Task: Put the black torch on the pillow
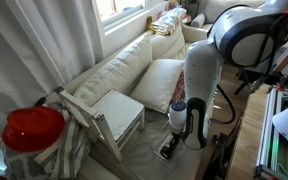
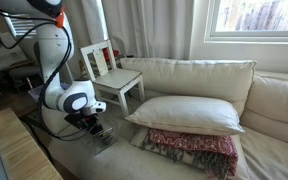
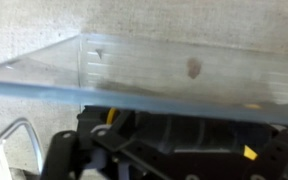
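Observation:
In the wrist view a black ribbed cylinder, the black torch, lies low in the frame just behind the edge of a clear plastic tray. My gripper hangs low over the front of the sofa seat, open, with nothing gripped; it also shows in an exterior view as the gripper. The pillow, large and cream-white, lies on the seat against the backrest, apart from the gripper. In an exterior view the pillow leans near the sofa's corner.
A red-patterned blanket lies under the pillow's front edge. A white wooden chair stands on the sofa next to the arm, also seen as the chair. A red round object sits in the near corner. A metal loop lies beside the gripper.

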You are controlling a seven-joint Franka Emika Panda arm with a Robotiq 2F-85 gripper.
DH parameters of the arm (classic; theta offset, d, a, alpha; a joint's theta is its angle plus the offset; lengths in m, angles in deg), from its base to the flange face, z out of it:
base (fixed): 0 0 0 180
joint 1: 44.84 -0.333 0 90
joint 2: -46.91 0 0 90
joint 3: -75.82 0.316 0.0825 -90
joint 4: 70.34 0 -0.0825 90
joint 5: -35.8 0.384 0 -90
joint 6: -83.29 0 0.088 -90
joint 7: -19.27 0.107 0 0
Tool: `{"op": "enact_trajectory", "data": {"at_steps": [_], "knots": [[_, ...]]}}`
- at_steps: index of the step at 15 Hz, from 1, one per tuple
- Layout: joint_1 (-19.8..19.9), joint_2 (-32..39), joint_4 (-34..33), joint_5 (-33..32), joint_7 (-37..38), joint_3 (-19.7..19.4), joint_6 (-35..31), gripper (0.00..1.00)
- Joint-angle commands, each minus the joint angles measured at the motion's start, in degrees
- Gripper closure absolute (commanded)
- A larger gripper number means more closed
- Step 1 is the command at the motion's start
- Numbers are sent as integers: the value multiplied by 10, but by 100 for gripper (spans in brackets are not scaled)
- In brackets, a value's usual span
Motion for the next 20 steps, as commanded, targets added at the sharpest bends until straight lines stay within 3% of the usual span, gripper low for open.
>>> {"op": "enact_trajectory", "data": {"at_steps": [1, 7, 10, 11, 15, 20], "knots": [[-1, -12, 9, -17, -5, -7, 45, 0], [-19, -58, 27, -70, -48, -26, 41, 0], [-6, -61, 15, -55, -28, -17, 6, 0], [18, -52, 4, -43, -17, 2, 0, 0], [46, -30, -6, -8, 24, 20, -31, 0], [136, 28, -28, 12, 51, 94, -107, 0]]}}
